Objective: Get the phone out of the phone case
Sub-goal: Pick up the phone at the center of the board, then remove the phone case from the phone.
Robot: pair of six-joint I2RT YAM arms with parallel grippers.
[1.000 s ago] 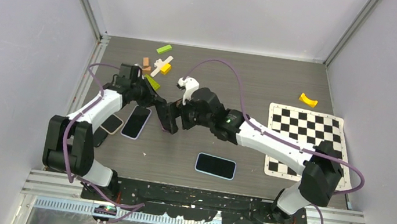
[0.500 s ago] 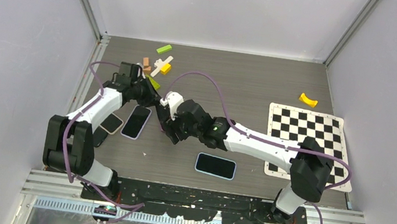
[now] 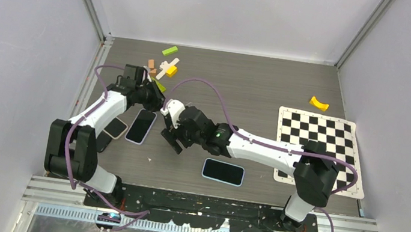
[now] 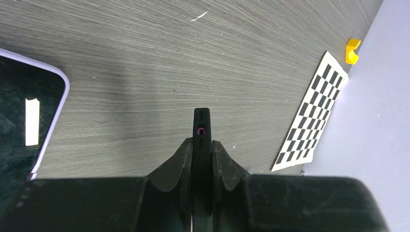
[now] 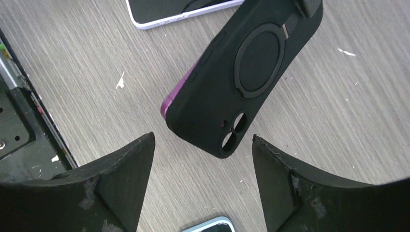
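The black phone case [image 5: 251, 67], with a ring on its back and two camera holes, hangs tilted above the table. A purple strip of the phone [image 5: 170, 102] shows at one long edge. My left gripper [image 4: 201, 143] is shut on the case's far end, and the case's edge [image 4: 201, 121] sticks out between its fingers. My right gripper [image 5: 202, 137] is open, its fingers standing either side of the camera end without touching it. From above, the left gripper [image 3: 156, 102] and right gripper [image 3: 175, 135] meet left of centre, and the case is mostly hidden between them.
A lilac-edged phone [image 3: 141, 126] lies under the left arm, with two more phones [image 3: 116, 128] beside it. A blue-edged phone [image 3: 223, 171] lies near the front. A checkerboard mat [image 3: 317, 147] is on the right, a yellow piece [image 3: 318, 103] behind it, and small blocks [image 3: 164, 68] at the back left.
The right arm has come down and turned, bringing its open jaws around the case's camera end. The left gripper has held still, shut on the case.
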